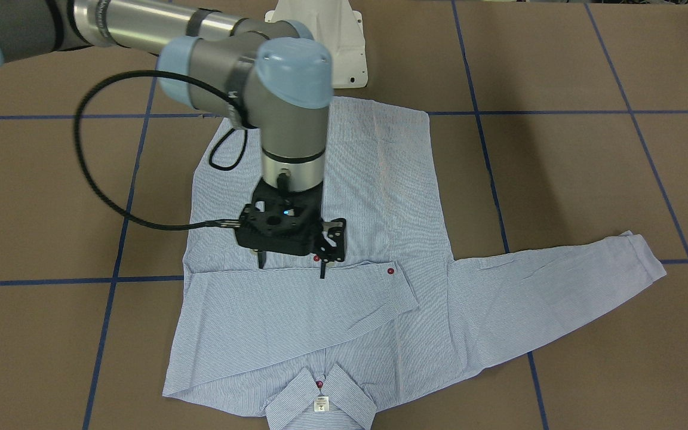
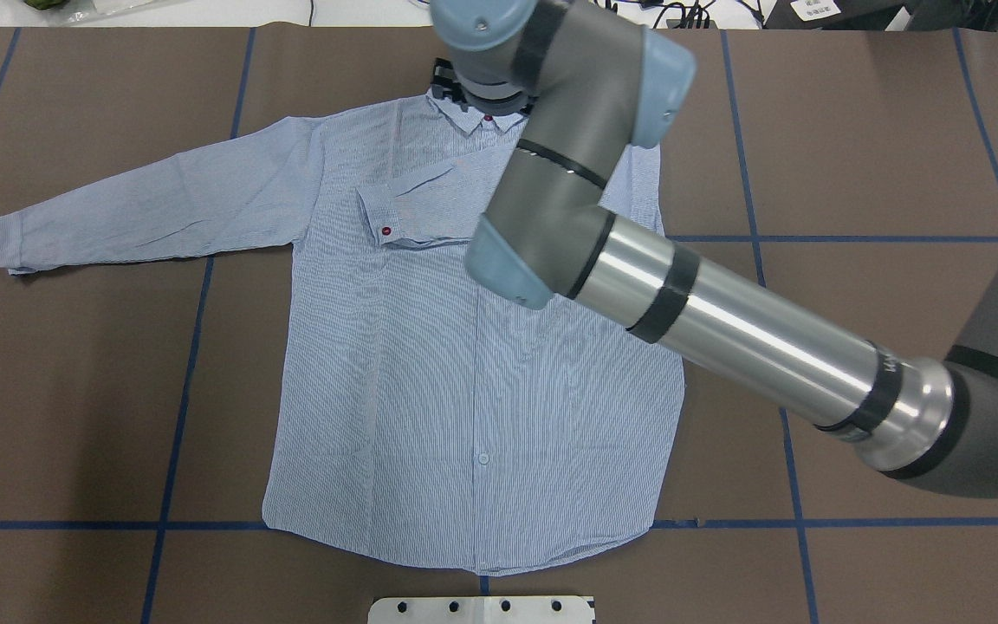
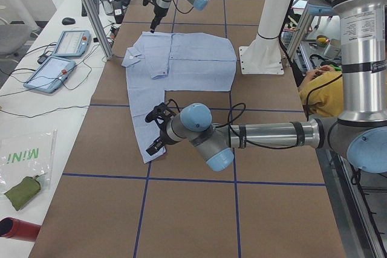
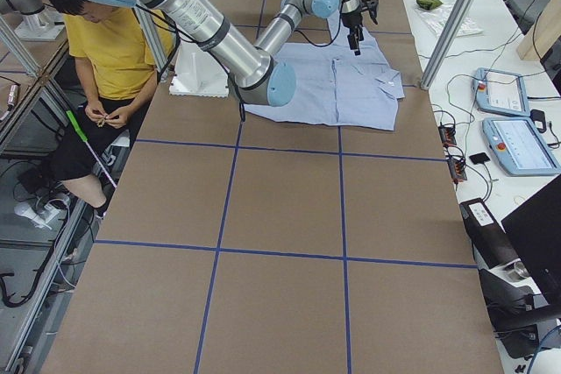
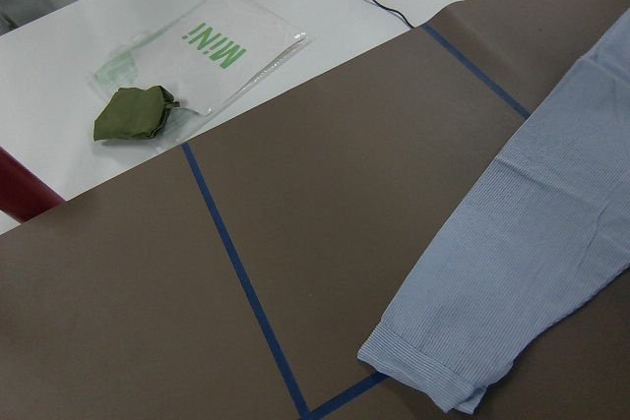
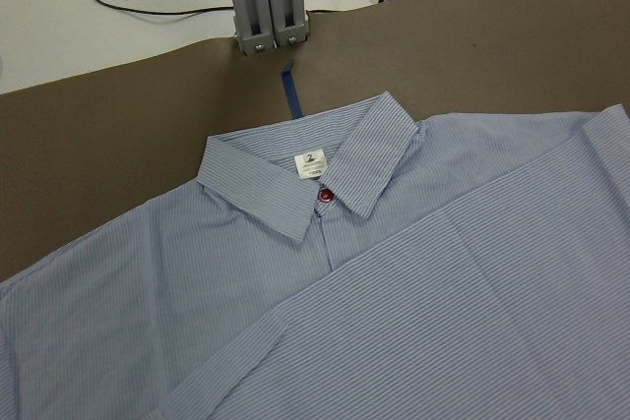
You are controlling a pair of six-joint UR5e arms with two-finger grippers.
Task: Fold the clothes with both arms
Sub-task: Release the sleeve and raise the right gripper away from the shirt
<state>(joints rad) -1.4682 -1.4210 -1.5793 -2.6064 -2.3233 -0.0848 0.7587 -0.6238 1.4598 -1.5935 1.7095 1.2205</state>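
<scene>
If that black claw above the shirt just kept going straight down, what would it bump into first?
Most likely the shirt itself. The right claw points down with its fingertips just over the edge of the sleeve folded across the chest, near a red cuff button. How big the remaining gap is, I can't tell.

Shirt [image 2: 430, 364] — pale blue-white fine stripes, dark red buttons [image 2: 386, 231].

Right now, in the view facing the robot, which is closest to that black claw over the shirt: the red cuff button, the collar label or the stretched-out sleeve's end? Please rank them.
From the right gripper:
1. The red cuff button, just beside it, on the folded sleeve.
2. The collar label, at the view's bottom edge.
3. The outstretched sleeve's cuff, far out at the view's right.
</scene>
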